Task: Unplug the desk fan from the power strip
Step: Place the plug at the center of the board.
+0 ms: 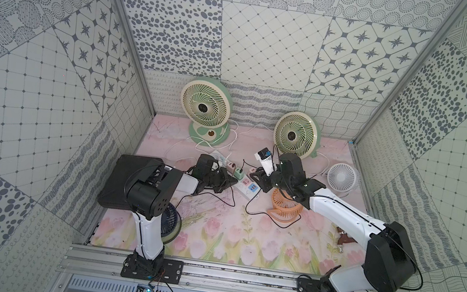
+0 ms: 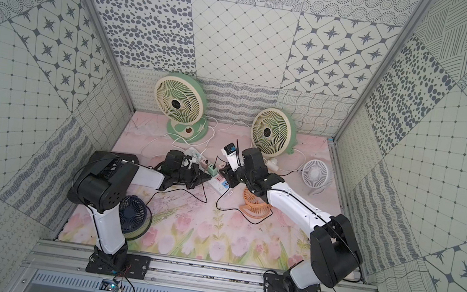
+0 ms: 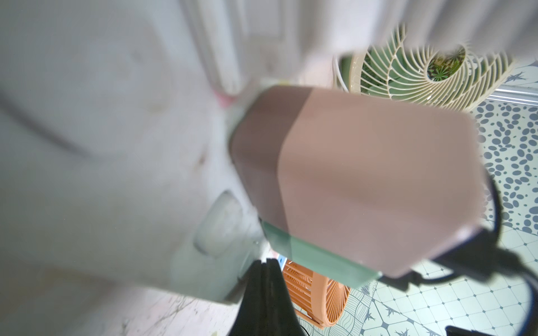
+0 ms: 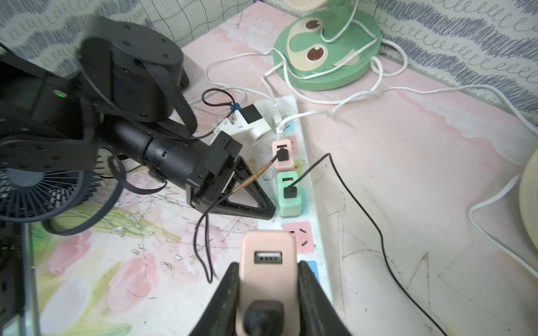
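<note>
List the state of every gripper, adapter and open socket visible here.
left gripper, shut, tip by the power strip.
right gripper, shut on the held pink adapter.
held pink adapter, gripped, black cable plugged in.
other pink adapter, seated in strip, cable in.
green adapter, seated in strip, cable in.
pink socket, empty.

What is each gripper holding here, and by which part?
The right gripper clamps the pink USB adapter by its two long sides. The left gripper is shut on nothing, its tip at the edge of the power strip.
</note>
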`<state>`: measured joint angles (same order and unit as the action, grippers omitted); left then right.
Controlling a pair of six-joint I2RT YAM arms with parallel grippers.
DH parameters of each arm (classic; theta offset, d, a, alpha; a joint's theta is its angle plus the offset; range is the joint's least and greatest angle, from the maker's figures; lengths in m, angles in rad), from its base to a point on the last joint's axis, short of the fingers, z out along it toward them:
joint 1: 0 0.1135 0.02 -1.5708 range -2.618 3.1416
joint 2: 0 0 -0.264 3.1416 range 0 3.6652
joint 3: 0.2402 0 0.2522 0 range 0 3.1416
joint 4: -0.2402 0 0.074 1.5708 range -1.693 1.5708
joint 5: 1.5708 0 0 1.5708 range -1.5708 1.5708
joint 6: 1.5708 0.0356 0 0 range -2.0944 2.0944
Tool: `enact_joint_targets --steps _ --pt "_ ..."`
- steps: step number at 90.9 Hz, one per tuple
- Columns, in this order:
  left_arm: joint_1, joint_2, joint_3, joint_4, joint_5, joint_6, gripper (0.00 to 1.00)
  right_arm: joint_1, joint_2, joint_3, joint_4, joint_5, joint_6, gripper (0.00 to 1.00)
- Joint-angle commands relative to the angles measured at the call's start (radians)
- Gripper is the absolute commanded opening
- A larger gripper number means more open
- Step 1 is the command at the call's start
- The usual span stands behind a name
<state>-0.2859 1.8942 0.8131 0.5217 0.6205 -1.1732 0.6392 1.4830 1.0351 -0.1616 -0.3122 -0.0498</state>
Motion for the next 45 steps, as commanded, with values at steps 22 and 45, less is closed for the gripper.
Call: enact_joint_targets --steps 22,45 --pt "-0.002 -0.075 0.021 -0.159 -0.053 0.074 0.00 0.096 -0.081 -0.068 -0.177 -0.227 0.039 0.14" --pt "-0.002 -0.086 0.036 -0.175 -0.057 0.076 0.00 0.173 -0.019 -0.070 -0.235 -0.298 0.026 0.15"
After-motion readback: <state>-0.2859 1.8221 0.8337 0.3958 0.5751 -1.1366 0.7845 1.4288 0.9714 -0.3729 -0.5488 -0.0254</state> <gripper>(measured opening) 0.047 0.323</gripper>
